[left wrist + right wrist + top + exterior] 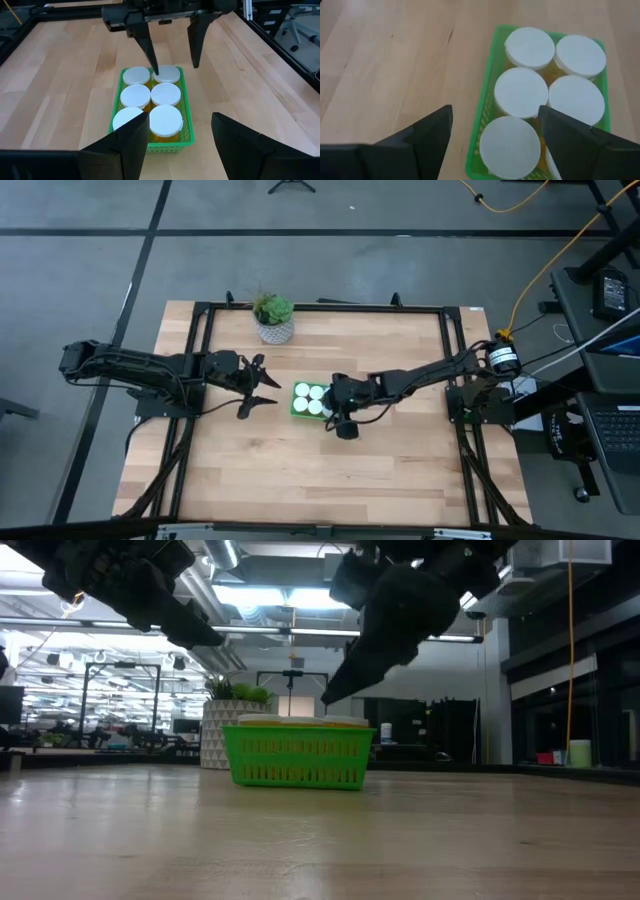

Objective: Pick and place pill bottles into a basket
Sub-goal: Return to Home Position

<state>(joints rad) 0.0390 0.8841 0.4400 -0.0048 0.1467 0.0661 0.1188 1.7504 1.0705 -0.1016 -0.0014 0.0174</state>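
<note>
The green basket (297, 412) stands in the middle of the table. It holds six orange pill bottles with white caps (150, 107), upright in two rows. They also show in the right wrist view (521, 92). My left gripper (268, 386) hangs open and empty just left of the basket, above the table; its own wrist view (180, 120) shows it too. My right gripper (330, 400) is open and empty above the basket's right end, and also shows in its own wrist view (495, 107). In the low view its fingertips (335, 695) are a little above the caps.
A potted plant (273, 320) in a white patterned pot stands at the table's far edge, behind the basket. A black frame (200, 310) runs around the tabletop. Bare wood lies toward the near edge (320, 480).
</note>
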